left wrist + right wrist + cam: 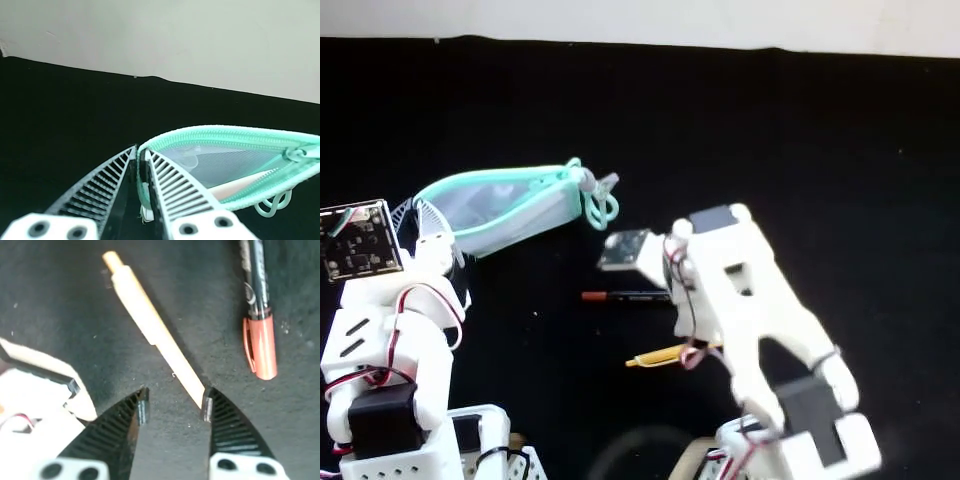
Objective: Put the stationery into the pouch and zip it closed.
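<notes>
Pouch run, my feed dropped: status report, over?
Left end effector shut on pouch rim, pouch unzipped. Right end effector open over yellow pen. Marker beside it on table. Nothing blocking.

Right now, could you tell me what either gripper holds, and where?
The left gripper pinches the pouch at one end of its zippered rim; the right gripper, open over the yellow pen, holds nothing.
</notes>
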Controlling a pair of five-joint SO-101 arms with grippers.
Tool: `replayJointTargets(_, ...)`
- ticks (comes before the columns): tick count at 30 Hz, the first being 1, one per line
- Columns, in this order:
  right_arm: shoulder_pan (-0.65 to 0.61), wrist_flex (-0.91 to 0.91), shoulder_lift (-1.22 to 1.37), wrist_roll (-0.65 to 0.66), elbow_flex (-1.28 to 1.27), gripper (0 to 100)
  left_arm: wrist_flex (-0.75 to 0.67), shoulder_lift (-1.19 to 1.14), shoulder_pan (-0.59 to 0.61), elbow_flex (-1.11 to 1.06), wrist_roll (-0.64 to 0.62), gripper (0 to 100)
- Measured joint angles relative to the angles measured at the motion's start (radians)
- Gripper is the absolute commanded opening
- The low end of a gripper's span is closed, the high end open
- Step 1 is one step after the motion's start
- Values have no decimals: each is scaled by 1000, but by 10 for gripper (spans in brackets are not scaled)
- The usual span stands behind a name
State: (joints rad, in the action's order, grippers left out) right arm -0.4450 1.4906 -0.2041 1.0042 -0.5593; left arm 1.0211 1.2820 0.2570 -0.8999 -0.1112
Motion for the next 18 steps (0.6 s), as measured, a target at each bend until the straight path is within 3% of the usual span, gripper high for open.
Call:
replayJointTargets(4, -94, -8, -170, 100, -98, 181, 0, 0, 6, 0, 0, 7)
replayJointTargets(7, -175, -64, -219, 117, -147, 245, 0, 0, 6, 0, 0, 7)
replayJointTargets(10, -229, -152, -218, 121, -193, 289, 0, 0, 6, 0, 0, 7)
replayJointTargets(18, -347, -298, -94, 130, -215, 289, 0, 0, 6, 0, 0, 7)
